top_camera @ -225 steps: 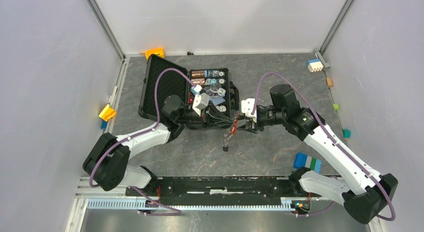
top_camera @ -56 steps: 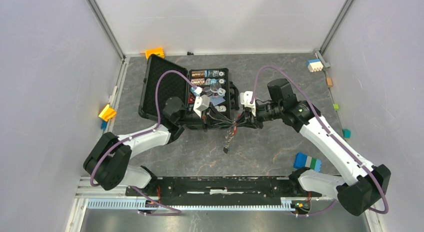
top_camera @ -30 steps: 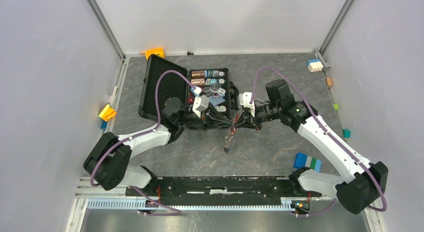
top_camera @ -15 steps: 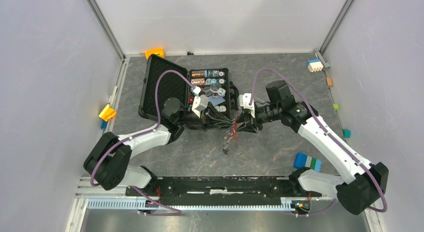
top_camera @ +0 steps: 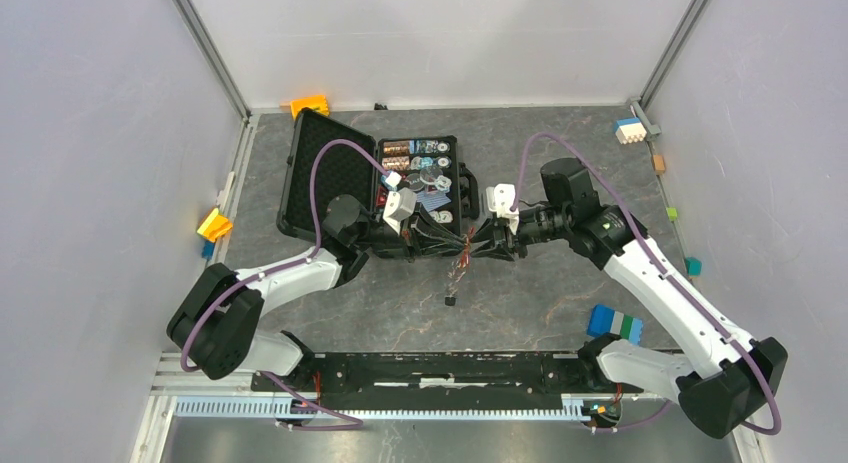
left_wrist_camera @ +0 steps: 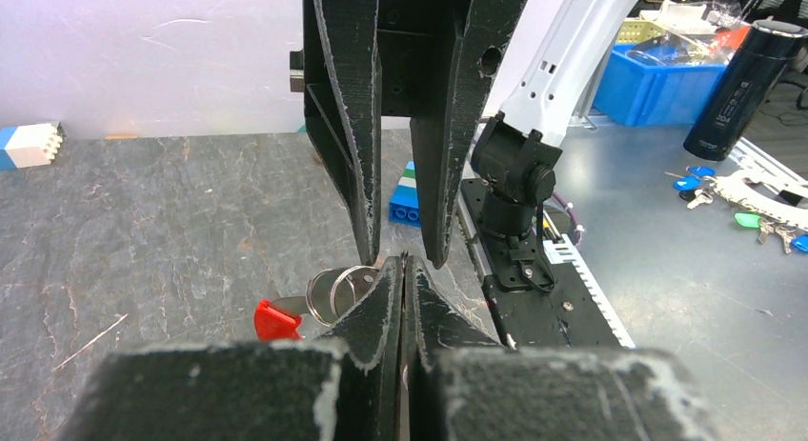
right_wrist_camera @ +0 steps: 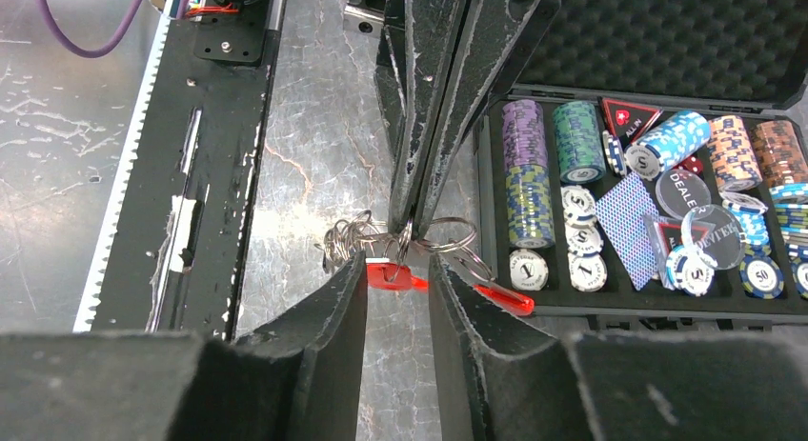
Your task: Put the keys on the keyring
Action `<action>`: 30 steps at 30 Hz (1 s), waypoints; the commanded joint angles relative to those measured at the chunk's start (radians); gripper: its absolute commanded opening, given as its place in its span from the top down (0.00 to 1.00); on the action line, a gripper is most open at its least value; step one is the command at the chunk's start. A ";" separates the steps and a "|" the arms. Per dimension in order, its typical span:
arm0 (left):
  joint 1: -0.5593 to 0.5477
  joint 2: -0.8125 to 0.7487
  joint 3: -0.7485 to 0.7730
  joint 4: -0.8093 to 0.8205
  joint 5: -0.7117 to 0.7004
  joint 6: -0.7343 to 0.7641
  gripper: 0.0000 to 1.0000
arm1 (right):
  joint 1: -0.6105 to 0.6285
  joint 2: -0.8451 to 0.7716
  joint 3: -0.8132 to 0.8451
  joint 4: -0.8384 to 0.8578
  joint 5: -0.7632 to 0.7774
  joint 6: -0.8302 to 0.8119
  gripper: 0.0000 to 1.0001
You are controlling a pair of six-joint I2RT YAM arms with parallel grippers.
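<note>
Keyring (right_wrist_camera: 448, 235) of thin silvery metal, with its long narrow bright-red tag (right_wrist_camera: 503, 299) slanting off toward the case, hangs in the air above the middle of the grey stone-patterned table (top_camera: 540, 143), just right of the near right corner of the open black foam-lined case (right_wrist_camera: 667, 41) of poker chips. The left gripper (right_wrist_camera: 407, 224) has its black fingers pressed flat together, pinching the wire of the ring at their tips. The right gripper (right_wrist_camera: 395, 265) faces it tip to tip from the right with its fingers set a narrow way apart, gripping nothing. The small red-headed key (right_wrist_camera: 391, 275) lies in the gap between those tips, and whether it touches either finger cannot be told. A bunch of further small silvery rings (right_wrist_camera: 348, 239) crowds against the pinched ring. From above, a thin strand trails from the bunch toward the near side and ends in a small dark piece (top_camera: 450, 300)
</note>
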 commanded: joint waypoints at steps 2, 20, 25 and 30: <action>0.001 -0.001 0.010 0.064 -0.022 -0.036 0.98 | -0.002 0.003 -0.021 0.061 -0.034 0.025 0.69; 0.000 0.005 0.008 0.058 -0.033 -0.033 0.98 | -0.002 0.004 -0.054 0.114 -0.036 0.062 0.74; 0.001 0.006 0.008 0.056 -0.033 -0.032 0.98 | -0.002 0.008 -0.059 0.128 -0.037 0.071 0.73; 0.001 0.003 0.008 0.055 -0.033 -0.034 0.98 | -0.003 0.016 -0.062 0.123 -0.040 0.073 0.79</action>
